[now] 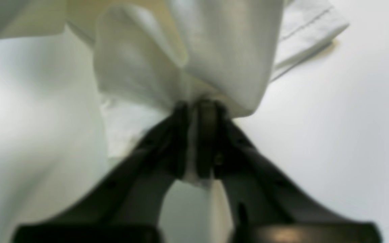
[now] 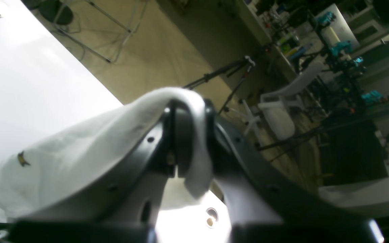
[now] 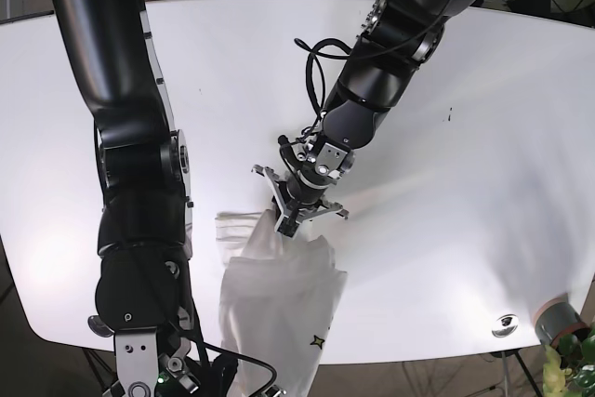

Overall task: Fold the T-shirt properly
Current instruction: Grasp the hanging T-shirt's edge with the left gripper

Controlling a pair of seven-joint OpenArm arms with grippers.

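A soft white cotton T-shirt (image 3: 279, 299) lies bunched in the lower middle of the base view, on a smooth, glossy white counter (image 3: 465, 183), its lower part draping over the near edge and a small dark star-like print showing near its hem. The left arm's black plastic pincer (image 3: 290, 220), reaching down from the upper right of that view, is pressed together on a gathered tuft of the cloth at the shirt's upper end; in the left wrist view the left pincer (image 1: 198, 108) has its curved dark fingers (image 1: 181, 141) closed with a thin strip of fabric squeezed between them, and loose folds fan out above, a stitched hem visible at the upper right. In the right wrist view, the right pincer (image 2: 189, 111) is likewise clamped on the shirt (image 2: 79, 152), whose matte, faintly wrinkled cloth loops over the rounded tip and hangs down to the left, the dark print showing at the lower left. In the base view the right arm stands as a thick glossy black column along the left side, its pincer hidden near the bottom edge.
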